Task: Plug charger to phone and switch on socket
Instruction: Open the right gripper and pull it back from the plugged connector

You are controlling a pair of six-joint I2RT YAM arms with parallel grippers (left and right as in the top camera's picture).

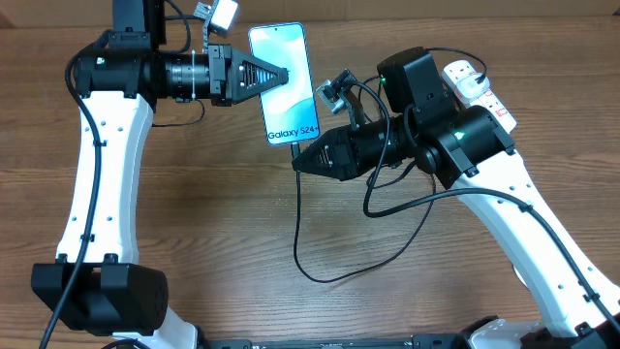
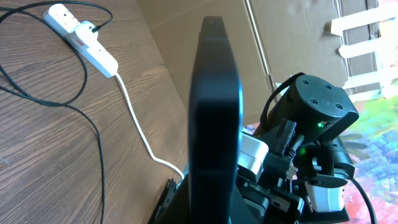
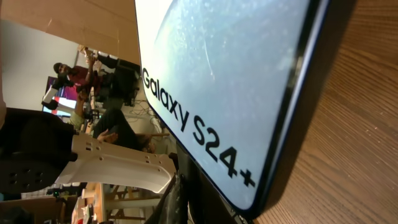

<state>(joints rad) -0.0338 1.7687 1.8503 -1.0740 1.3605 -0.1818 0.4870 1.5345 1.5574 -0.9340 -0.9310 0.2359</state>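
Observation:
The phone [image 1: 284, 82] has a blue screen reading "Galaxy S24+" and is held screen-up in the air at the back middle. My left gripper [image 1: 278, 76] is shut on its left edge. In the left wrist view the phone [image 2: 214, 106] shows edge-on as a dark slab. My right gripper [image 1: 299, 161] is at the phone's near end, shut on the connector end of the charger, whose thin black cable [image 1: 298, 233] loops down over the table. The connector tip is hidden. The phone's screen [image 3: 217, 74] fills part of the right wrist view. The socket [image 1: 477, 87] lies at the back right, and a white plug with a black cable [image 2: 93, 28] sits in it.
The socket's thick white cord [image 2: 140, 127] runs across the wood table toward the arms. The right arm's body [image 1: 426, 107] covers part of the socket. Cardboard walls [image 2: 298, 31] stand behind the table.

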